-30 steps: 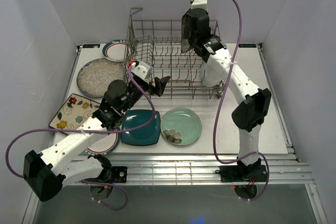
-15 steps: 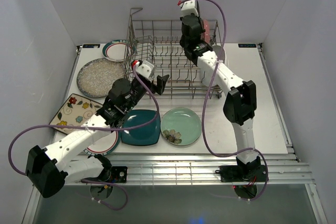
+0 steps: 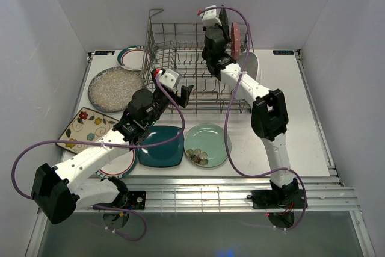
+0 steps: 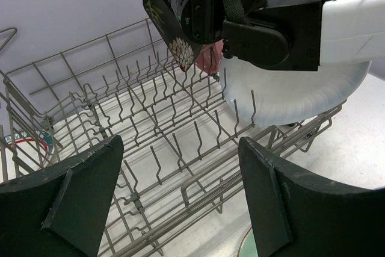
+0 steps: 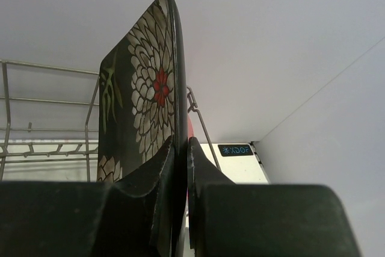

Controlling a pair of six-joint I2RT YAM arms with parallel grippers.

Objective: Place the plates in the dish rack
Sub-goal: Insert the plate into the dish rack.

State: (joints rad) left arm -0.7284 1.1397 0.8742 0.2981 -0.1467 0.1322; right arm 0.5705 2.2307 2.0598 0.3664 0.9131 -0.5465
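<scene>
— How do things lie just now?

— The rack [image 3: 174,43] sits at the far side of the tabletop [image 3: 301,118]. Two plates stand on edge at its right end: a white plate [image 3: 249,64] and, farther back, a pink plate [image 3: 236,35]. Six more lie flat on the tabletop in front of the rack and to its left, among them the teal plate [image 3: 161,147] and the mint plate [image 3: 207,144].

— And the one being loaded?

— The black flowered plate [image 5: 141,100] is held upright over the far right part of the rack, close beside the pink plate. The right hand [image 5: 179,145] grips it with its two fingers drawn in to a narrow slit, pinching the near rim.

— The left hand [image 4: 180,142]?

— Spread wide with nothing in it, hovering at the rack's near side.

— What would make this step go well?

— Keep the plate vertical and parallel to the pink one. Lower it straight down so the edge drops between two tines [image 4: 197,132] without knocking its neighbour. Let go only once the rim rests on the wires and tines hold it on both sides. Which slot lies under it, I cannot tell.
</scene>
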